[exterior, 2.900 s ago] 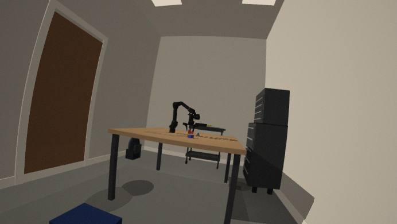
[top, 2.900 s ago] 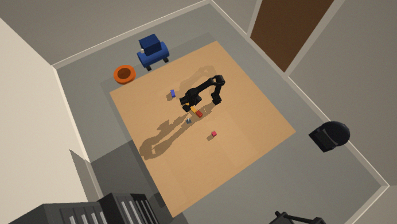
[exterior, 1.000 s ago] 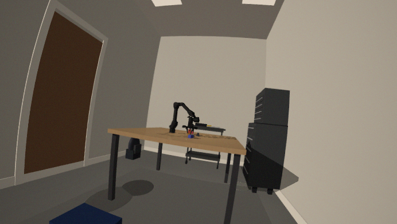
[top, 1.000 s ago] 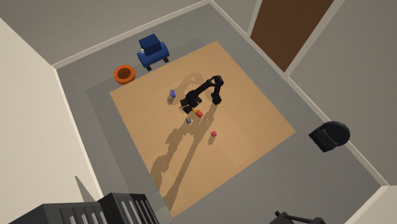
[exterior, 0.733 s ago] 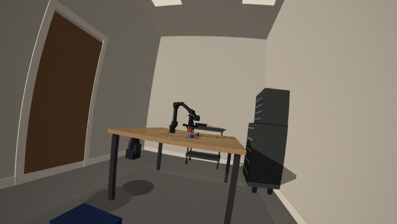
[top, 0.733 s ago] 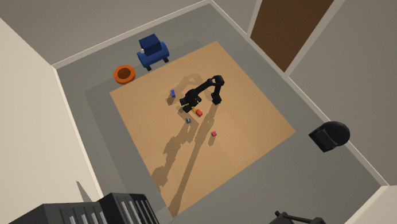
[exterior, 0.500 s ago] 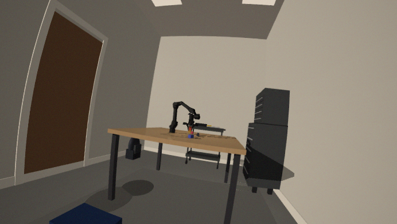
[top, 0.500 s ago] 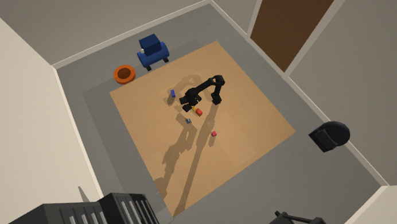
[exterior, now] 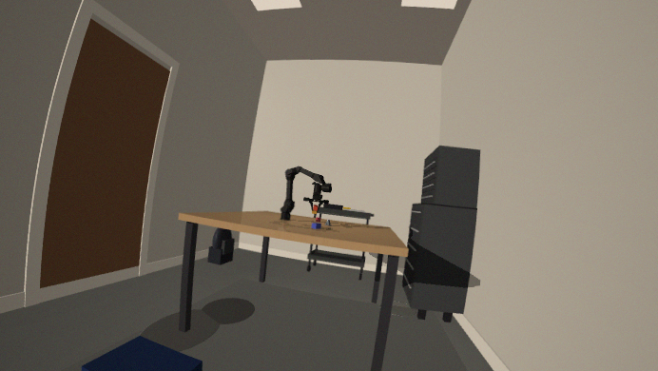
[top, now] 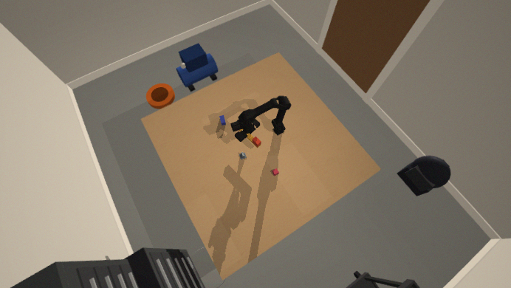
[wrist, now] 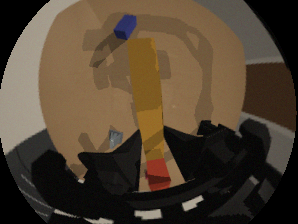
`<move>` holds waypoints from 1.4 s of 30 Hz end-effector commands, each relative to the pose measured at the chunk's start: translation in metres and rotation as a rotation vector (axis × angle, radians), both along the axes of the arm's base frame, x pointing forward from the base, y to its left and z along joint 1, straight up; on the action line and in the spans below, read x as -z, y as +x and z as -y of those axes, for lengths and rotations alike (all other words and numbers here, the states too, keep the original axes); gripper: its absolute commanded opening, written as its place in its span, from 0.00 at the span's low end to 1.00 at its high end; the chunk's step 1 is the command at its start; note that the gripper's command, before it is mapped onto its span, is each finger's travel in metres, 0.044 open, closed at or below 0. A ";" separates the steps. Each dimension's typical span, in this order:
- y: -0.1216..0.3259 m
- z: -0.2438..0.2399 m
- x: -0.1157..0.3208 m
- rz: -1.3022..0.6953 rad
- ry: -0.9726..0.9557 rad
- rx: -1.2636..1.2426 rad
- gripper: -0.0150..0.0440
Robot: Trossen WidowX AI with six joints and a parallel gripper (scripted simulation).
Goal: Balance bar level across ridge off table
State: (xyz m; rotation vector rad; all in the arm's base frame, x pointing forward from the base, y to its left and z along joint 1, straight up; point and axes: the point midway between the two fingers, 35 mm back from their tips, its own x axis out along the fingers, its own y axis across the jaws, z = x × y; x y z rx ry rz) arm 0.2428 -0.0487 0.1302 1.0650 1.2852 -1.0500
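The yellow bar (top: 249,136) (exterior: 314,212) (wrist: 146,80) has a red block (top: 256,142) (exterior: 316,207) (wrist: 158,172) at one end. My gripper (top: 247,133) (wrist: 150,129) is shut on the bar, nearer its red end, and holds it above the table (top: 314,155) (exterior: 266,224). The long yellow part reaches away from the fingers in the wrist view. A small grey wedge, which looks like the ridge (top: 242,156) (exterior: 328,223) (wrist: 115,138), stands on the table, apart from the bar. In the wrist view it shows just beyond the left finger.
A blue block (top: 222,120) (exterior: 316,225) (wrist: 125,27) lies on the table, beyond the bar's far end in the wrist view. A small pinkish-red cube (top: 275,172) stands on the table on the other side of the ridge from the blue block.
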 end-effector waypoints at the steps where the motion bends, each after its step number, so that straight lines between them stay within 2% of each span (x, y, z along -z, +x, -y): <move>1: 0.000 0.000 -0.008 0.007 -0.004 -0.010 0.25; 30: 0.095 -0.048 -0.016 0.013 -0.020 -0.945 0.25; 42: 0.122 -0.074 -0.014 0.015 -0.024 -1.153 0.25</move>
